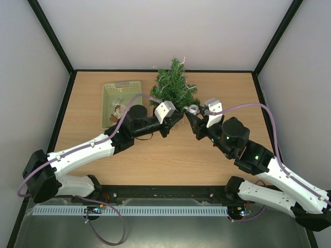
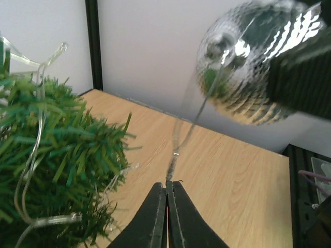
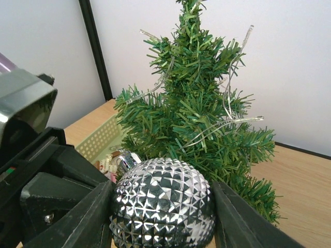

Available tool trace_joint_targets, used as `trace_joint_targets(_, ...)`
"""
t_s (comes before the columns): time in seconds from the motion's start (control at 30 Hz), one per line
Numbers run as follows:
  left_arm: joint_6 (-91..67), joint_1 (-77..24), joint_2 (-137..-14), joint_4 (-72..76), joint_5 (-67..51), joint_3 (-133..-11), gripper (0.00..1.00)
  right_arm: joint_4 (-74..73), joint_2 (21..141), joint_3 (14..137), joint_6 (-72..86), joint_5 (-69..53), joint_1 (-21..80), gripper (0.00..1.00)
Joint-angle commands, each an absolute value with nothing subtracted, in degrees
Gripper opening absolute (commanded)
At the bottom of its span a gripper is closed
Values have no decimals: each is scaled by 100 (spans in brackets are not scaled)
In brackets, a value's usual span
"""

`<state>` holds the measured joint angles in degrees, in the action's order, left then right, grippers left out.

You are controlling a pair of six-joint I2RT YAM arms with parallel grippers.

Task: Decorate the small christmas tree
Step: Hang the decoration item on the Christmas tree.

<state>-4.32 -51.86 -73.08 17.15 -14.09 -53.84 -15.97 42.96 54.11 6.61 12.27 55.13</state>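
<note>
Top view: on a wood-grain table [image 1: 155, 160], the small christmas tree [image 1: 175, 85], a bushy dark green cone, stands at the far edge, just right of a pale green slotted basket [image 1: 121, 85]. The left gripper [image 1: 180, 118] and right gripper [image 1: 190, 114] meet in front of it at a silver ball [image 1: 193, 109].

Left wrist view: slim black fingers [image 2: 152, 217] are pressed together, pinching the ball's thin hanging thread [image 2: 178, 139] (clear light wire [image 2: 46, 220] loops through the needles).

Right wrist view: two flat fingers [image 3: 235, 217] clamp the faceted, mirror-bright ball, the tree just behind.
</note>
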Motion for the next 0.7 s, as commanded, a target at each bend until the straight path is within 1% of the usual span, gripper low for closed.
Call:
trace_joint_targets(0.0, -215, -5205, -7108, 2047, -1156, -5188, 3, -1552, 4329, 5474, 616, 1480, 5492, 35)
trace_joint_targets(0.2, -154, -5195, -7103, 1944, -1097, -5203, 2, -1584, 4438, 5369, 525, 1767, 5493, 35)
trace_joint_targets(0.4, -132, -5197, -7136, 1931, -974, -5234, 2, -1519, 4438, 5260, 535, 1699, 5491, 35)
trace_joint_targets(0.67, -219, -5199, -7275, 1750, -809, -5422, 2, -1579, 4387, 5011, 521, 1959, 5486, 35)
